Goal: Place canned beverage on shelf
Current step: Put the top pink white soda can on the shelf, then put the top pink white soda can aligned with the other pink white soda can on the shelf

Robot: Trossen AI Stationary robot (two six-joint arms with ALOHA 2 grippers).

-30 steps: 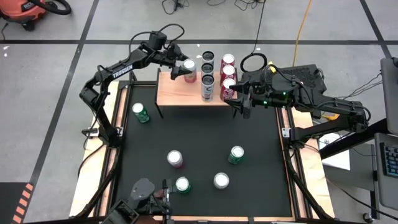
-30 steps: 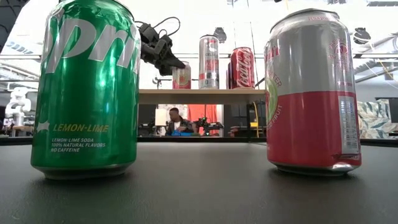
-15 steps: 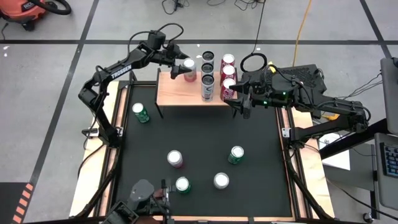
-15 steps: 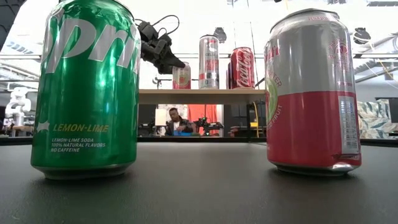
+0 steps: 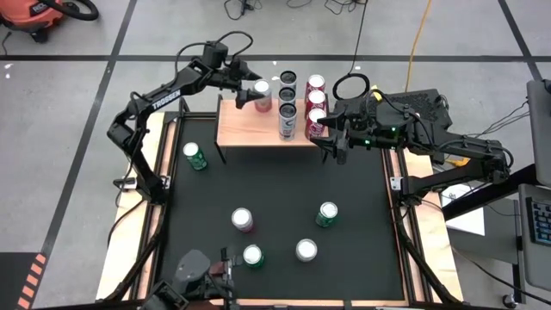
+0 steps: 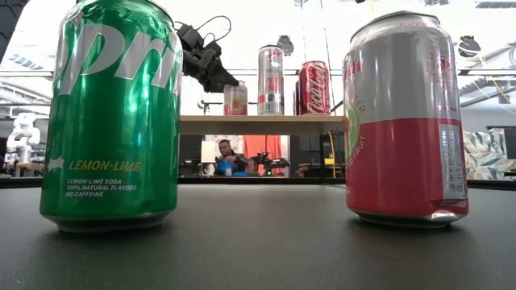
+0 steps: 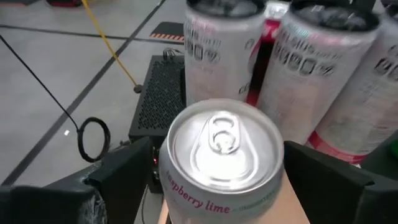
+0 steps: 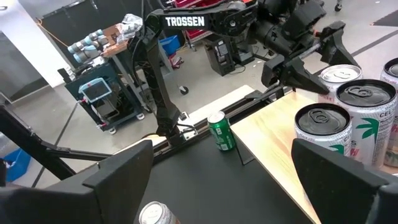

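done — seven cans on the shelf (image 5: 250, 125), raspberry lime can (image 5: 262, 96) upright at its far left | left gripper (image 5: 247, 92) spread around it, not clamped | right gripper (image 5: 331, 138) spread, empty, right of shelf | left — five cans on the table (image 5: 275, 189)

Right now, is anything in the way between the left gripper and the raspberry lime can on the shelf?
No. The left gripper is open just above the raspberry lime can on the shelf, with nothing visible between them. The three tall cans stand beside it, not in the gap.
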